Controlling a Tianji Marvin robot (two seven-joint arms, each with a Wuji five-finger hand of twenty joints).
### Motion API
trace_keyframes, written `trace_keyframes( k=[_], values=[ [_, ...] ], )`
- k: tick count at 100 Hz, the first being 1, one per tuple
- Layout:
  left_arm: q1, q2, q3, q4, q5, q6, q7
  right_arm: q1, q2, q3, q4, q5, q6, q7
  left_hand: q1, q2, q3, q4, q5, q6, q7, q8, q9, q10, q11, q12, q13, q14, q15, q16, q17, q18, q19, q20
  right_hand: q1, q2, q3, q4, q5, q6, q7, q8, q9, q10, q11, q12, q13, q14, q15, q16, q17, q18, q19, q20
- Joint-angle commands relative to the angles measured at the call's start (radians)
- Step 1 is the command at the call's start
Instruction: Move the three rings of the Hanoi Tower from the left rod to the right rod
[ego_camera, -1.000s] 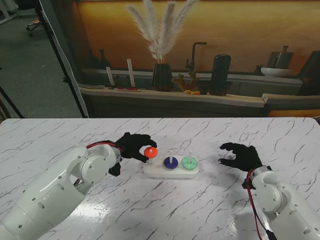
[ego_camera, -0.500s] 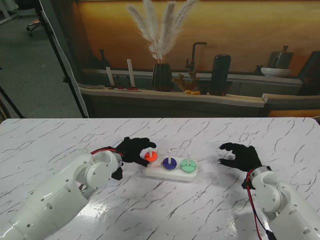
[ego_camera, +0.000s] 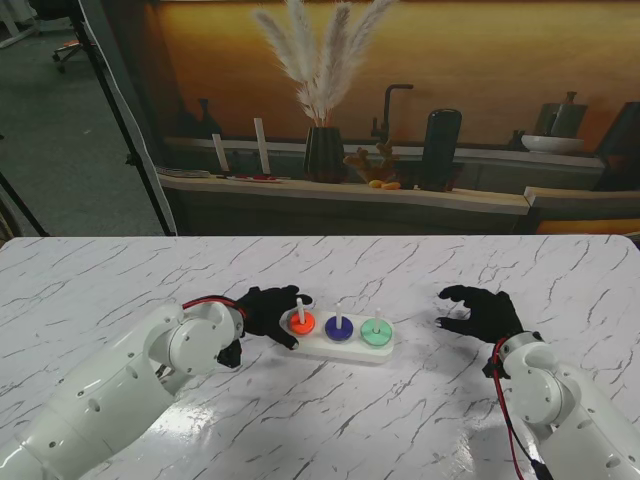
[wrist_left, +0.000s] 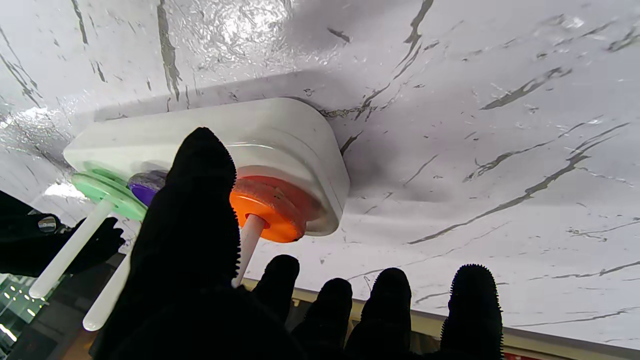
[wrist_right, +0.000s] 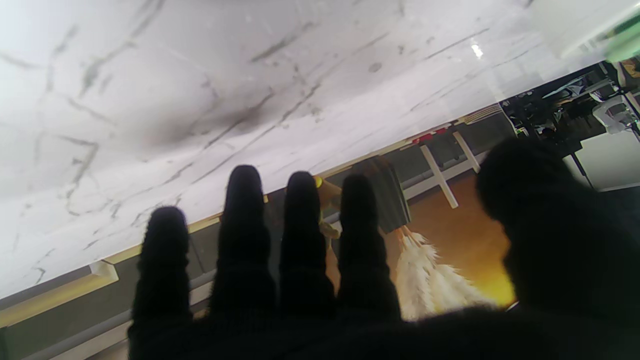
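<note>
On white base (ego_camera: 340, 345), orange ring (ego_camera: 299, 322), purple ring (ego_camera: 339, 327), green ring (ego_camera: 375, 331)

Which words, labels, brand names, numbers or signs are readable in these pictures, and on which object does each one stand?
None: no readable text shows in any view.
White plastic tower base: plain, no print.
Orange ring, purple ring, green ring: no marks.
Black gloved left hand and right hand: no logo visible.
Background shelf items: too small and blurred to tell.
</note>
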Motion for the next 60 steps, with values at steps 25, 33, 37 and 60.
trace_keyframes(
  k=[25,33,37,60],
  values=[
    [0.036,-0.008,-0.036,-0.035,-0.006,-0.025,0.025,-0.005,-0.007,-0.004,-0.003,0.002,-0.001,0.000,-0.062,-0.006,0.004,-0.002,-0.048,0.035,-0.021,-0.030,-0.050,0.024,-0.022,-0.043,-0.039,0.013,-0.021,-0.016,-0.016,0.042,-0.073,-0.007,-0.002,-0.009,0.012,0.035,0.021,0.007,0.002,0.016,0.018,0.001,0.017,0.006,0.009,-0.023,0.014,0.008,-0.015,0.101,0.024,0.007],
    [0.044,-0.011,-0.050,-0.050,0.005,-0.037,0.043,-0.005,-0.007,-0.004,-0.004,0.003,-0.002,0.000,-0.064,-0.001,-0.001,-0.004,-0.050,0.037,-0.021,-0.032,-0.049,0.025,-0.020,-0.047,-0.036,0.016,-0.020,-0.015,-0.012,0.044,-0.077,-0.004,-0.003,-0.009,0.012,0.035,0.022,0.006,0.003,0.016,0.019,0.001,0.017,0.006,0.009,-0.023,0.014,0.008,-0.015,0.102,0.024,0.007],
    [0.045,-0.011,-0.055,-0.059,0.010,-0.042,0.045,-0.005,-0.007,-0.003,-0.004,0.002,-0.002,0.001,-0.063,-0.002,-0.003,-0.005,-0.047,0.037,-0.019,-0.032,-0.048,0.025,-0.019,-0.046,-0.035,0.015,-0.019,-0.015,-0.010,0.045,-0.078,-0.002,-0.002,-0.009,0.012,0.035,0.022,0.005,0.003,0.016,0.020,-0.001,0.017,0.006,0.009,-0.023,0.014,0.008,-0.015,0.102,0.024,0.007],
    [0.015,-0.005,-0.054,-0.102,0.031,-0.064,0.008,-0.008,-0.007,0.000,-0.009,0.000,-0.003,0.003,-0.057,-0.001,-0.011,-0.006,-0.029,0.038,-0.007,-0.028,-0.046,0.024,-0.005,-0.032,-0.025,0.018,-0.015,-0.014,0.002,0.051,-0.079,0.012,-0.003,-0.009,0.012,0.035,0.023,0.006,0.003,0.016,0.019,-0.001,0.017,0.006,0.009,-0.024,0.014,0.008,-0.015,0.102,0.024,0.007]
  ],
)
